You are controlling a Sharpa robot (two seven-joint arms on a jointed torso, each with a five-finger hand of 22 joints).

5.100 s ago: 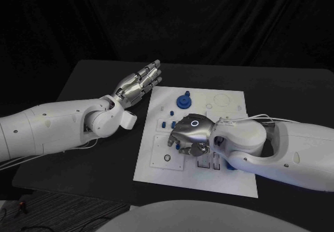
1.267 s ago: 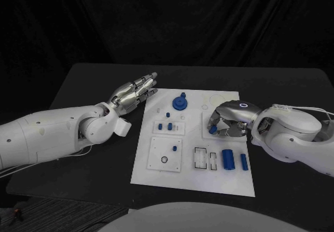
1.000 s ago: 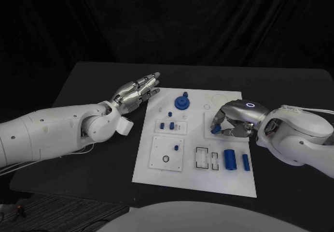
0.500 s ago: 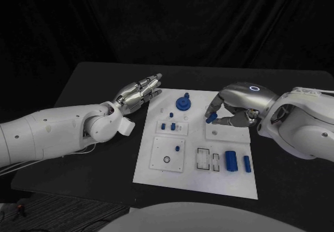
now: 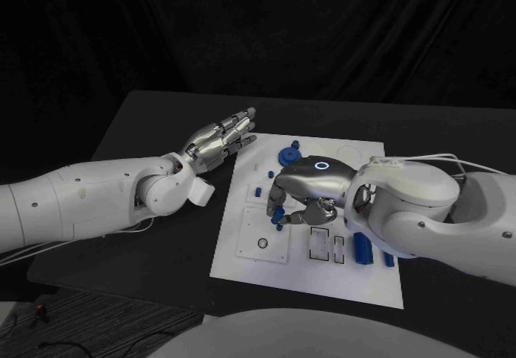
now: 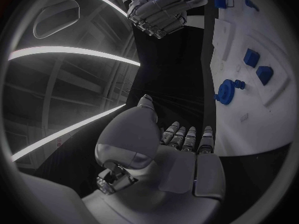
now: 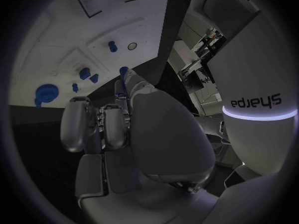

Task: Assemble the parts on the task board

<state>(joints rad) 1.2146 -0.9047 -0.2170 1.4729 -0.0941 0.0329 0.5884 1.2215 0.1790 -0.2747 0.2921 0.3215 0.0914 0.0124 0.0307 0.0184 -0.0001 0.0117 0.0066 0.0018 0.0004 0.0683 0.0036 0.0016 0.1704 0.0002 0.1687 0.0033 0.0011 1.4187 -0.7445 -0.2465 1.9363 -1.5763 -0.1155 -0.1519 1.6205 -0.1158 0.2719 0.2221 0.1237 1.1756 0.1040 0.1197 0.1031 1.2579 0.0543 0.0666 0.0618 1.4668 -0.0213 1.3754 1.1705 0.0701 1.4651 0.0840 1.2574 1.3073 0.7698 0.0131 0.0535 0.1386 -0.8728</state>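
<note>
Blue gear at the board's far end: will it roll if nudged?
Probably not: the blue gear lies flat on the task board. It looks rigid and light, so it may slide. Its toothed rim should aid grip.

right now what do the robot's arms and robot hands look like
Both arms are bulky, smooth white shells. The left robot hand is silver metal with segmented fingers. The right robot hand has a rounded silver back bearing a glowing ring light. Thin white cables run over the right arm, and its casing carries dark "sharpa" lettering in the right wrist view.

Blue parts [image 5: 362, 246] (some upright) on white task board [image 5: 312, 280]
</note>
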